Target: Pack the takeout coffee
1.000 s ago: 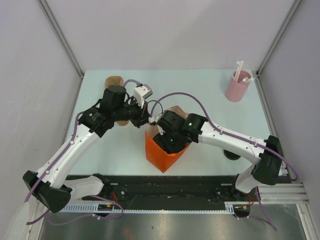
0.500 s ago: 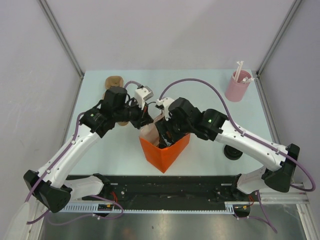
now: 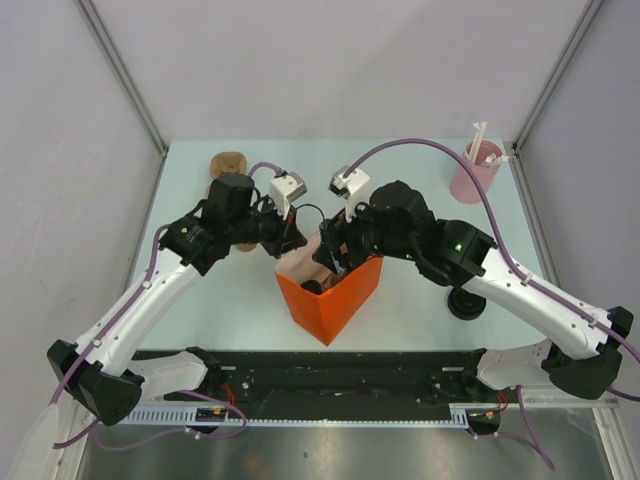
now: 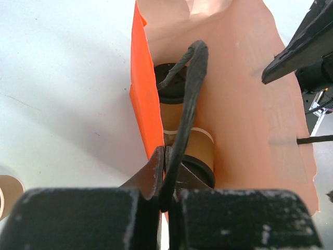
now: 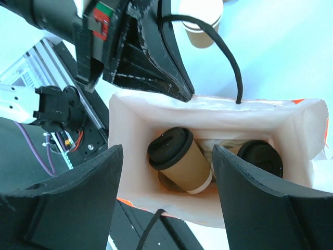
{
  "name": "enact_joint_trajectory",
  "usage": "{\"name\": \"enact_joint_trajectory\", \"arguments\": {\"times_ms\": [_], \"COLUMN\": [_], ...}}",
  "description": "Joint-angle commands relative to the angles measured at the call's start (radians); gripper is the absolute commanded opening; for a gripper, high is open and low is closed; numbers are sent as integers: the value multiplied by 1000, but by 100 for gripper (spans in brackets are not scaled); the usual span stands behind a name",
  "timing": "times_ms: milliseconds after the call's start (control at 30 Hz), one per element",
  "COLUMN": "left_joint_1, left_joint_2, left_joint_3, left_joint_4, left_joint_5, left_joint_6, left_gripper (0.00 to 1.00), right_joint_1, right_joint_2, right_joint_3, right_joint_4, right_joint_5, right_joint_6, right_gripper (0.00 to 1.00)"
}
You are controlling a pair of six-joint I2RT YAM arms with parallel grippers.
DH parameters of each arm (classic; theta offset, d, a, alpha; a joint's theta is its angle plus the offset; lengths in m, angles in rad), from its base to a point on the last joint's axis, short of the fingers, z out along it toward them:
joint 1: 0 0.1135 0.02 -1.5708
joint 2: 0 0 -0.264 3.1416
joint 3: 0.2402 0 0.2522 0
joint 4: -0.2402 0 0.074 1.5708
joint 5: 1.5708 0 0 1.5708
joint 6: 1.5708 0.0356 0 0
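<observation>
The orange bag (image 3: 330, 295) stands open mid-table. Both takeout coffee cups lie inside it: one tan cup with a black lid (image 5: 179, 159) leans on its side, and the second cup's lid (image 5: 261, 158) shows beside it. The left wrist view shows them too, a far lid (image 4: 170, 86) and a near cup (image 4: 199, 148). My left gripper (image 4: 166, 165) is shut on the bag's black cord handle (image 4: 190, 99) at the rim, holding the mouth open. My right gripper (image 5: 166, 150) hangs open just above the bag's mouth, holding nothing, and shows in the top view as well (image 3: 335, 250).
A pink cylinder with white straws (image 3: 474, 172) stands at the back right. A brown pulp tray (image 3: 228, 163) lies at the back left, behind my left arm. A small dark round thing (image 3: 465, 303) sits on the table under my right arm.
My right gripper has lifted out of the bag, drawn back to the right and opened wider, leaving a cup inside. The left gripper has kept its hold on the handle.
</observation>
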Motion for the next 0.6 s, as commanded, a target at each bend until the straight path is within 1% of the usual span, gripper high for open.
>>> {"name": "enact_joint_trajectory", "arguments": {"times_ms": [0, 367, 533, 567], "left_joint_1": [-4, -4, -4, -4], "left_joint_2": [-20, -17, -16, -16], "left_joint_3": [-10, -7, -7, -7], "left_joint_4": [-11, -13, -13, -15], "left_joint_5": [27, 38, 39, 41], "left_joint_6": [39, 40, 42, 42], "left_gripper": [0, 0, 1, 2], "right_joint_1": [-5, -10, -21, -22], "right_joint_2": [-47, -109, -133, -136], "right_joint_3": [38, 26, 17, 13], "right_joint_4": [89, 172, 174, 169], "right_joint_5": [-2, 15, 34, 40], "right_joint_6": [-17, -14, -15, -14], "right_gripper": [74, 75, 75, 75]}}
